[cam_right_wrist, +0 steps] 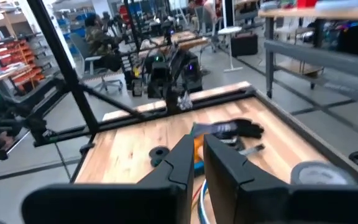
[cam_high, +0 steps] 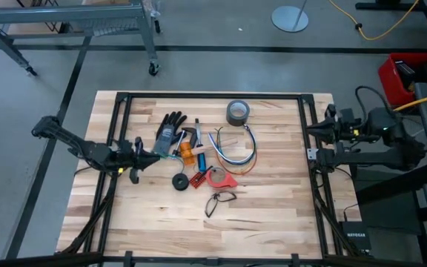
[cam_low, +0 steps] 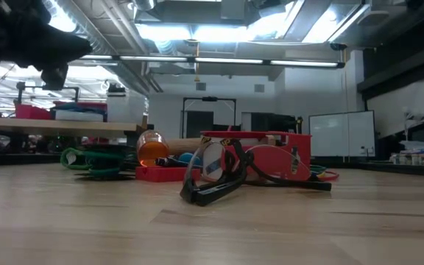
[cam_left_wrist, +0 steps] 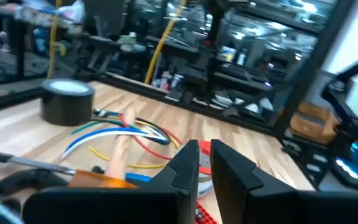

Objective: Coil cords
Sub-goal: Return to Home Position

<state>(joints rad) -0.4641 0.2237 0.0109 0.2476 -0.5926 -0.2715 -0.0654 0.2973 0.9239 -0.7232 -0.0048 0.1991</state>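
Observation:
The cords (cam_high: 232,148) are thin blue, white, red and yellow cables in a loose loop, lying flat on the wooden table just right of its middle. They also show in the left wrist view (cam_left_wrist: 123,134), with a small bit in the right wrist view (cam_right_wrist: 201,199). My left gripper (cam_high: 148,157) is shut and empty. It hovers above the table to the left of the clutter, beside a black glove (cam_high: 169,133), and its fingers point toward the cords. My right gripper (cam_high: 313,154) is shut and empty and moves at the table's right edge.
A grey duct tape roll (cam_high: 237,112) stands behind the cords. Between my left gripper and the cords lie an orange-handled tool (cam_high: 186,154), a black disc (cam_high: 179,182) and a red tool (cam_high: 217,178); safety glasses (cam_high: 219,200) lie in front of the cords. A black frame (cam_high: 302,96) rims the table.

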